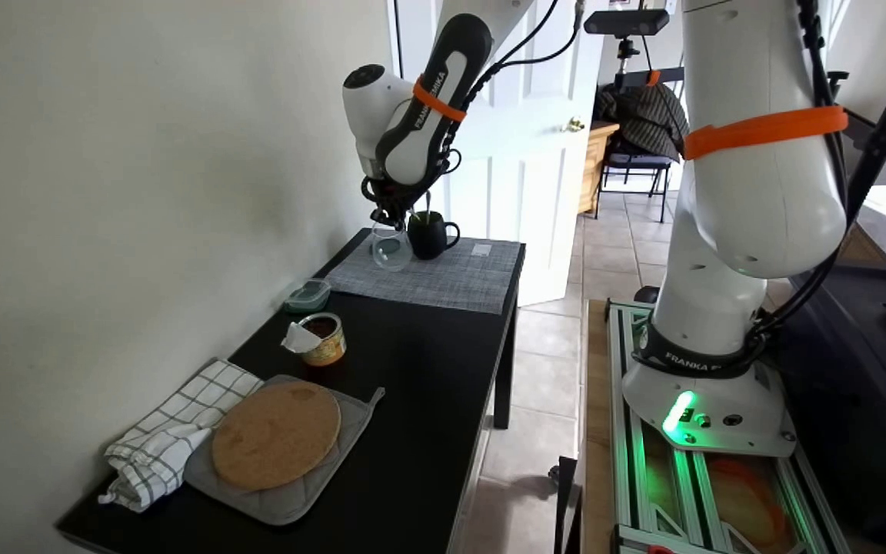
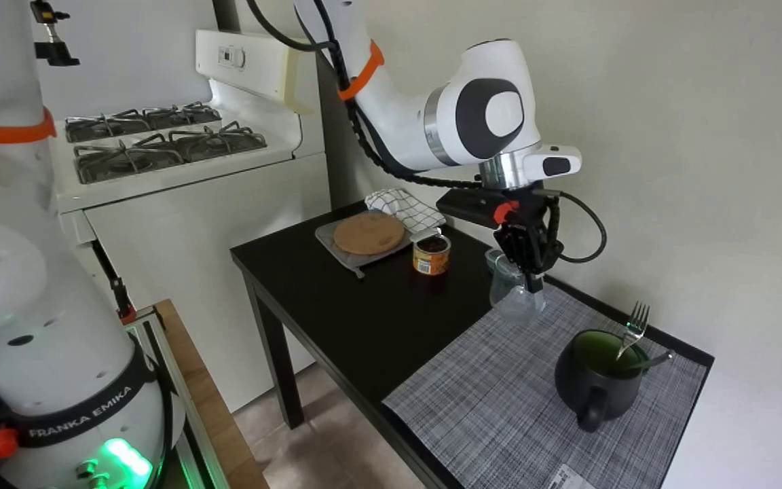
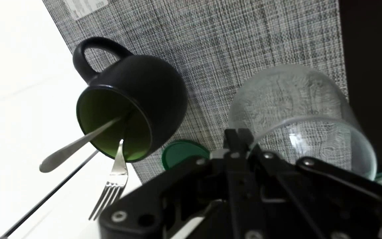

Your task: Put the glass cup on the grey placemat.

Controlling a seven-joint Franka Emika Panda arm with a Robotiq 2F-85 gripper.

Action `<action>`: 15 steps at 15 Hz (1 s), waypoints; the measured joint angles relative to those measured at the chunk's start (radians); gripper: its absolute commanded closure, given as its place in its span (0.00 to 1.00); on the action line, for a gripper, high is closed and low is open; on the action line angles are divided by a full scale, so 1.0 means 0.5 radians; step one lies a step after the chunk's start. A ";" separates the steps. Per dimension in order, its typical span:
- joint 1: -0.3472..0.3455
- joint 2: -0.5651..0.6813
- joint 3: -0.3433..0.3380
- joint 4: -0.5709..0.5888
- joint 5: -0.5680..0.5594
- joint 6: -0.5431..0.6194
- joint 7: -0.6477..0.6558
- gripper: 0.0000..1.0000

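Arm (image 2: pixel 398 136): smooth, rounded white shells with orange bands (image 2: pixel 364 73); forearm slanting downward in both exterior views, wrist bent, its end aimed down.
Table (image 1: pixel 412 362): flat, black, straight legs (image 2: pixel 272 353).
Grey placemat (image 2: pixel 472 387): rectangle of crosshatched weave, dark and pale threads, flat across one end of the table.
Grey pad (image 1: pixel 281 512): flat square, rounded corners, fabric loop (image 1: pixel 378 395) at one of them.
Checked cloth (image 1: pixel 220 392): white fabric, thin dark grid, bunched at one end, beside the pad.
Tan disc (image 1: pixel 278 435): round, cork-like, lying on the pad.
Gripper (image 3: pixel 249 147): black linked fingers, drawn close together and pinching the glass cup (image 3: pixel 287 93) by its wall at the rim.
Black mug (image 3: pixel 158 89): matte outside, green inside, rounded belly, loop handle; upright on the placemat, a metal fork (image 3: pixel 118 176) and another metal handle (image 3: pixel 75 147) leaning in it.
Glass cup: clear, colourless, rounded body, open mouth; near the mug, over the placemat close to its edge; whether its base touches the weave cannot be told.
Tin (image 1: pixel 328 354): cylinder, orange printed label, crinkled pale lid (image 1: pixel 299 338) folded open.
Container (image 1: pixel 308 296): see-through, greenish, rounded corners, just beside the placemat.
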 measured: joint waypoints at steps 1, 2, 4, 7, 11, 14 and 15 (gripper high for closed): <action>-0.026 0.022 0.013 0.023 0.059 -0.031 -0.039 0.99; -0.057 0.043 0.035 0.043 0.146 -0.050 -0.082 0.99; -0.123 0.087 0.093 0.082 0.390 -0.096 -0.169 0.99; -0.203 0.151 0.158 0.145 0.679 -0.155 -0.239 0.99; -0.249 0.213 0.166 0.234 0.830 -0.142 -0.234 0.99; -0.250 0.234 0.148 0.260 0.826 0.010 -0.197 0.99; -0.246 0.241 0.140 0.261 0.815 0.067 -0.182 0.99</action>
